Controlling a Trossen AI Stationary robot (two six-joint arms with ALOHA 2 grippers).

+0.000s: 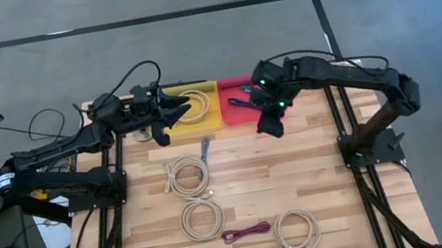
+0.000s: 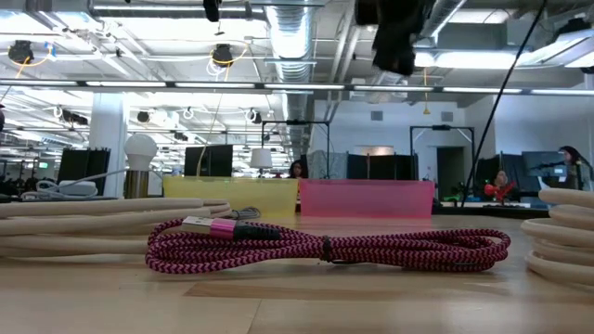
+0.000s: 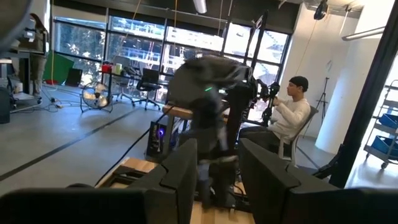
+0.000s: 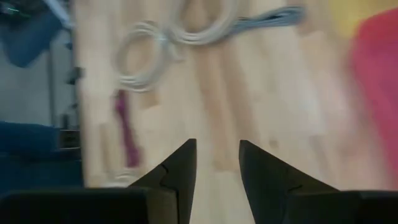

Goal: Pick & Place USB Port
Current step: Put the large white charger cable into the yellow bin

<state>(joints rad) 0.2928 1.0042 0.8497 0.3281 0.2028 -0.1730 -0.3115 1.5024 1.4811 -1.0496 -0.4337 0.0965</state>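
Bright even overhead light; right wrist view motion-blurred; low view foreground soft.

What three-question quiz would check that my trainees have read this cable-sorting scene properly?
1. True or false: the right hand is open and holds nothing.
2. Fill in: the left hand hovers over the ___ bin.
3. Where does the magenta cable lie? A in the yellow bin; B on the table; C in the left hand.
Key: 1 true; 2 yellow; 3 B.
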